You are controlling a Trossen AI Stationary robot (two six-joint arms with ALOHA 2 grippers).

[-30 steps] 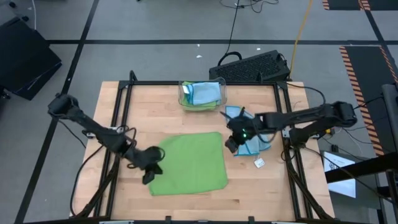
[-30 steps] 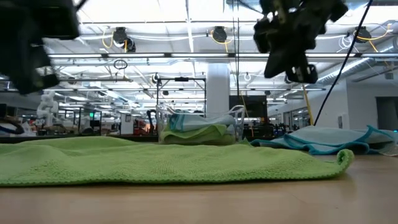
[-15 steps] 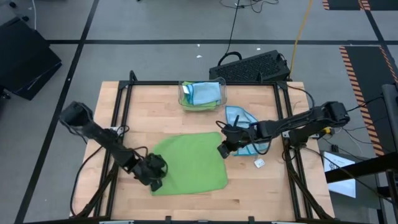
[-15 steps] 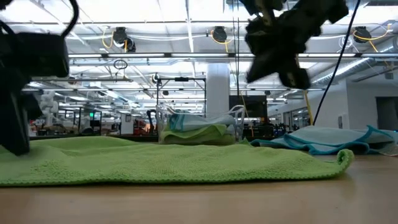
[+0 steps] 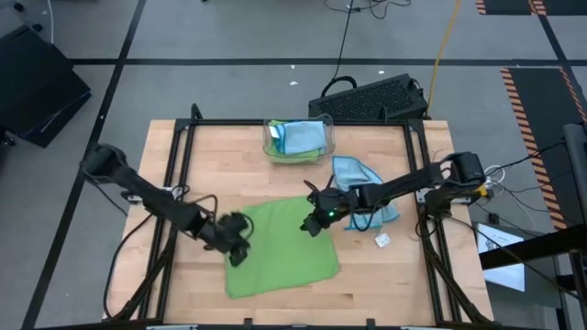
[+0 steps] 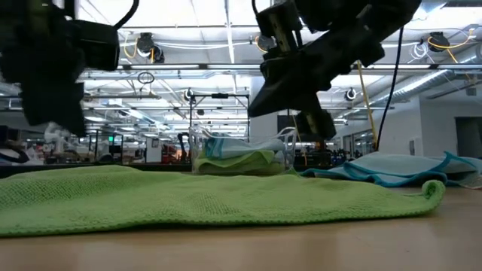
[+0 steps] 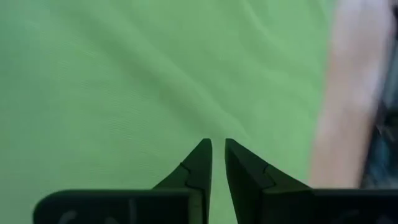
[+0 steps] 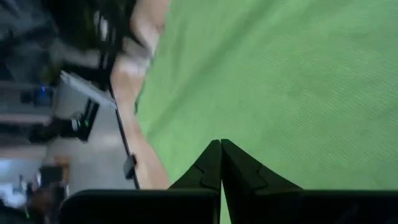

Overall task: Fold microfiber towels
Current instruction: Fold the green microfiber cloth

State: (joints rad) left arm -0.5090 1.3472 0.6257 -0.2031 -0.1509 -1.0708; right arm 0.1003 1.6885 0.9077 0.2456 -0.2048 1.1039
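A lime green towel [image 5: 284, 249] lies spread flat on the table's middle [image 6: 226, 199]. My left gripper [image 5: 238, 255] is over the towel's left edge, its fingers almost together with only a slit between them [image 7: 217, 144]. My right gripper [image 5: 310, 225] is shut [image 8: 221, 144] and hangs over the towel's far right corner. In the low view it stands above the cloth. A light blue towel [image 5: 365, 191] lies crumpled at the right. My left gripper points steeply down at the green towel just inside its left edge [image 7: 186, 106]. Fine creases in the cloth run toward the fingertips. Whether the tips touch the towel I cannot tell.
A clear bin [image 5: 298, 139] with blue and green towels stands at the far middle. A small white tag [image 5: 382, 240] lies near the right rail. Black frame rails [image 5: 417, 197] run along both sides. Bare wood shows at the near edge [image 5: 293, 307].
My right gripper has gone down and toward the table's left, from over the blue towel to over the green towel's far right corner. My left gripper dipped onto the towel's left edge, then went right and rose a little. The green towel has slid slightly toward the right.
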